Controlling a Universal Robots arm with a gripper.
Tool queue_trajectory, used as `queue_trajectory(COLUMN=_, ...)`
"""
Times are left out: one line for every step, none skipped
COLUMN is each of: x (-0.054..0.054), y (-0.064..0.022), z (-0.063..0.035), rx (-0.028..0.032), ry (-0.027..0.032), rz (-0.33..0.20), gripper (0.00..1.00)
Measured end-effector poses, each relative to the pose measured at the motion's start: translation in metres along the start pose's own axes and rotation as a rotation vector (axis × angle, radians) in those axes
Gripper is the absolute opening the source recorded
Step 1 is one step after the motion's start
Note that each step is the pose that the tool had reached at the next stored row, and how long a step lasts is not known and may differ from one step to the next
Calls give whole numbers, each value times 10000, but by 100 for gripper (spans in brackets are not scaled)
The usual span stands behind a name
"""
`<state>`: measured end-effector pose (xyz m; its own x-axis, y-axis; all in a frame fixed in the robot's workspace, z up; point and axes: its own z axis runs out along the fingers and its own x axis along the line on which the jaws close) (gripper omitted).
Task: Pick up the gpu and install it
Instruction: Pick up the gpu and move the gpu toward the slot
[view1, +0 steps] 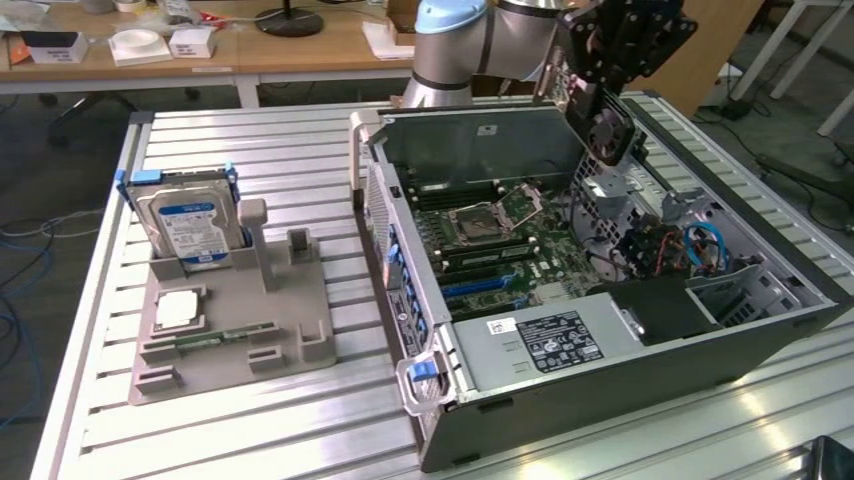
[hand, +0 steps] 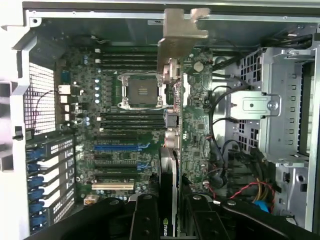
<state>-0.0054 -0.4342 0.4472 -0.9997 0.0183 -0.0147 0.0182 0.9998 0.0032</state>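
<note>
Robotics lab: arm (view1: 447, 45), cluttered workbenches (view1: 320, 55)

Silver arm (view1: 441, 88) (pale-blue cap (view1: 451, 18)), black tool (hand: 170, 220)

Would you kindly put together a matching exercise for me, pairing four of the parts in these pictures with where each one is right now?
Things:
1. gpu
2. hard drive
3. memory stick
4. square silver chip

Places:
A. standing upright in the grey holder
B. lying lengthwise in a narrow slot of the grey holder
C. gripped by the tool over the open computer case
D. lying flat on the grey holder, right beside the part that stands upright

Pairs: 1-C, 2-A, 3-B, 4-D.
</note>
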Motion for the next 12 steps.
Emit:
queue_trajectory(x=-4, y=0, z=1, rx=-1, ry=0, rz=1, gripper=26)
queue_trajectory(x=-8, y=0, z=0, rx=-1, ry=-1, rz=2, gripper=26)
queue_trajectory(x=-12, y=0, z=1, rx=-1, ry=0, rz=2, gripper=26)
queue_trajectory(x=-16, y=0, z=0, rx=-1, ry=0, rz=2, gripper=26)
queue_trajectory(x=-21, y=1, z=0, rx=-1, ry=0, rz=2, gripper=26)
queue_trajectory(x=-26, y=1, z=0, rx=-1, ry=0, rz=2, gripper=26)
queue_trajectory(x=-30, y=1, z=0, rx=0, ry=0, rz=2, gripper=26)
queue_trajectory(x=-34, y=1, z=1, rx=-1, ry=0, rz=2, gripper=26)
queue_trajectory(x=-39, y=1, z=1, rx=0, ry=0, rz=2, gripper=26)
queue_trajectory(x=-43, y=1, z=1, rx=0, ry=0, rz=2, gripper=26)
queue_trajectory(x=-47, y=1, z=1, rx=-1, ry=0, rz=2, gripper=26)
queue_trajectory(x=-52, y=1, z=1, rx=-1, ry=0, rz=2, gripper=26)
